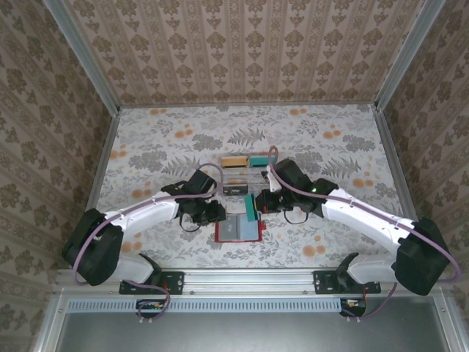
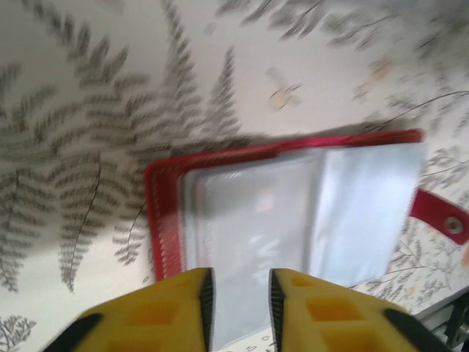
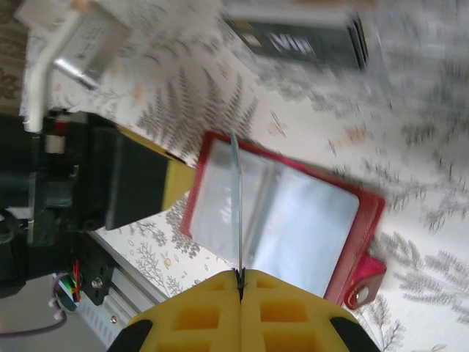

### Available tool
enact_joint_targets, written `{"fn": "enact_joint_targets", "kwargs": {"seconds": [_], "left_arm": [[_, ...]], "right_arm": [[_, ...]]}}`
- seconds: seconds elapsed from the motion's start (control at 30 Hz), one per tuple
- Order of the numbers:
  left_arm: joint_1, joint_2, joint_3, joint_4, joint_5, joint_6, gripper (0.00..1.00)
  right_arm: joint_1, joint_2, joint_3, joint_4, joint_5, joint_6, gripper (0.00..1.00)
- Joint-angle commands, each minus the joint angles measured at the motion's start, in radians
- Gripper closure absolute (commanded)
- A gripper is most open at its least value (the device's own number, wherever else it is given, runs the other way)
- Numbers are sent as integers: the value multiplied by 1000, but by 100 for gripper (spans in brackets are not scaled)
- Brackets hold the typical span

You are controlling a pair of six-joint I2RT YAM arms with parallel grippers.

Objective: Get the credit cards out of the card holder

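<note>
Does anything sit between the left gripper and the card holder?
Nothing visible does. The left gripper hangs directly over the open card holder, jaws slightly apart, clear sleeves below. The right gripper pinches a thin card upright beside it, not between them.

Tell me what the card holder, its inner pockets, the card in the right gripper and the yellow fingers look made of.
The card holder: matte red leather or imitation, with a snap tab.
The pockets: clear soft plastic, glossy with glare.
The card: likely stiff plastic, thin and straight, pinched in the right gripper.
The fingers: matte yellow with moulded hollows; plastic or foam, unclear.
</note>
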Motion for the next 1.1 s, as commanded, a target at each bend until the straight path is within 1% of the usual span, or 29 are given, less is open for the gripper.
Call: {"fn": "enact_joint_targets", "kwargs": {"seconds": [0.0,0.07,0.13,0.17,0.2,0.23,0.3,0.37,0.4,0.43,0.47,0.57,0.63,0.67,0.7,0.73,0.83,0.87,1.07], "left_arm": [[31,-47,64,-70,-13,50,59],[56,-65,88,-90,-10,67,49],[81,-86,105,-105,-4,83,43],[95,-98,112,-111,-2,90,41],[108,-109,118,-117,2,97,37],[122,-122,124,-123,5,106,36],[147,-145,129,-131,11,123,35],[171,-167,128,-135,16,134,31],[179,-175,126,-133,18,137,30],[189,-184,122,-133,19,140,26],[198,-190,122,-132,22,145,20],[214,-199,125,-138,22,160,14],[222,-201,132,-145,22,168,12],[227,-203,136,-151,19,172,6],[230,-205,138,-154,17,177,5],[235,-207,140,-158,13,181,0],[241,-213,143,-168,8,189,0],[262,-215,141,-171,6,189,0],[292,-213,131,-162,14,189,0]], "right_arm": [[-6,31,135,-198,66,-214,100],[-7,63,219,-260,112,-320,100],[-7,87,274,-295,152,-434,100],[-6,96,291,-296,183,-501,100],[-6,101,304,-302,220,-553,100],[-7,101,317,-304,267,-607,100],[-6,137,342,-303,323,-729,100],[-7,153,364,-290,392,-846,100],[-6,165,376,-286,419,-901,100],[-6,181,395,-286,446,-949,100],[-8,200,415,-290,470,-1000,100],[-8,268,477,-311,529,-1132,100],[-10,306,516,-331,548,-1197,100],[-10,316,517,-321,551,-1239,100],[-10,319,512,-314,550,-1280,100],[-9,326,507,-301,557,-1320,100],[-13,351,512,-276,586,-1411,100],[-16,359,518,-281,583,-1436,100],[-34,402,541,-261,596,-1493,100]]}}
